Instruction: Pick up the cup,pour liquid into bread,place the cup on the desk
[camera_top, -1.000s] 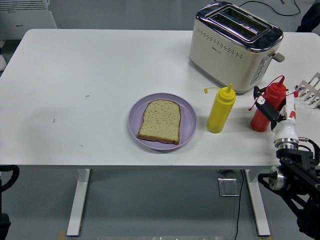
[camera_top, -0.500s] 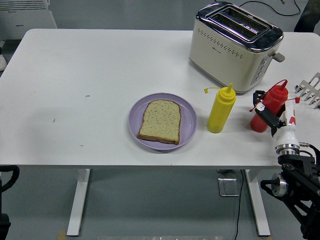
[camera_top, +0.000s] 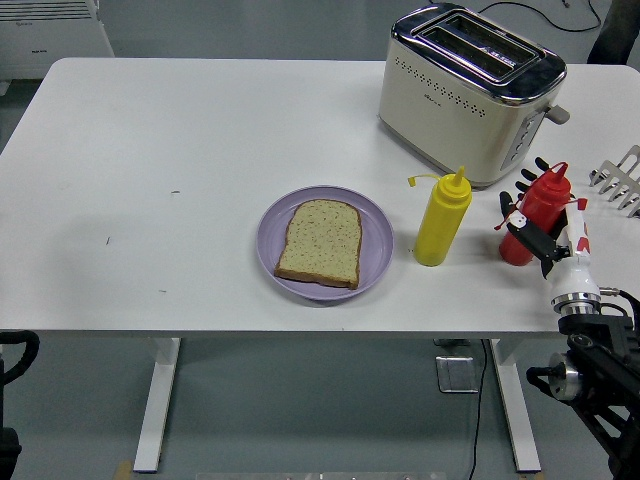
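So the right hand (camera_top: 533, 222) at lower right is open beside the red bottle (camera_top: 535, 214), fingers not closed on it. Squeeze it firmly before lifting, then swing left past the yellow bottle (camera_top: 441, 219) toward the bread (camera_top: 320, 242), mid-surface.

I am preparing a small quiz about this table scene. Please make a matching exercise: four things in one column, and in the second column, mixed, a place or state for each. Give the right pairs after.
Things:
1. slice of bread
2. yellow bottle
3. red bottle
4. toaster

Places or states:
A. at the far right of the table, slots empty
B. lying on the purple plate
C. standing free between the plate and the red one
D. tilted, with the right hand open beside it

Pairs: 1-B, 2-C, 3-D, 4-A
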